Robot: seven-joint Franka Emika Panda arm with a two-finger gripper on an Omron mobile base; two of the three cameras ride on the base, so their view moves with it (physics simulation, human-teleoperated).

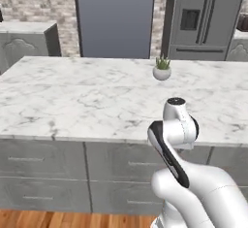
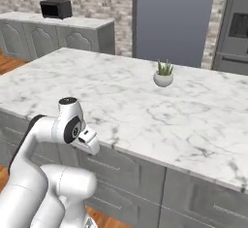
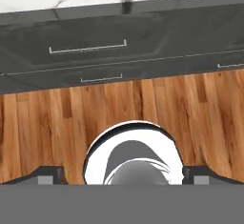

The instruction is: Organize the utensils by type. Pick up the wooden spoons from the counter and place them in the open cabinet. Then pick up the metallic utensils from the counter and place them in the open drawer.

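Left base view, from the left: the counter (image 1: 25, 27) stands at the far left rear, white marble over grey arched doors, well apart from the robot. An island (image 1: 72, 101) with a marble top spans the foreground, with closed grey drawer fronts (image 1: 38, 160) beneath it. A small white pot (image 1: 162, 72) with a green plant sits right of centre on the island, toward its far edge. A grey fridge (image 1: 208, 18) stands at the right rear. The arm (image 1: 180, 125) is folded in front of the island's near edge.

Right base view, from the left: here the counter (image 2: 29, 19) shows more of its top, and a black oven (image 2: 55, 8) stands on it. It is too far off to tell what else lies there. The arm (image 2: 68, 125) sits at lower left, in front of the island's near edge. The pot (image 2: 163, 78) stands just right of centre.

Hand view: the camera looks down at a wooden floor (image 3: 52, 118), with the island's drawer fronts (image 3: 88, 56) and their slim bar handles across the top, all closed. The gripper (image 3: 124, 176) is spread wide and holds nothing; its fingers (image 3: 47, 174) stand at opposite sides of the bottom, above bare floor.
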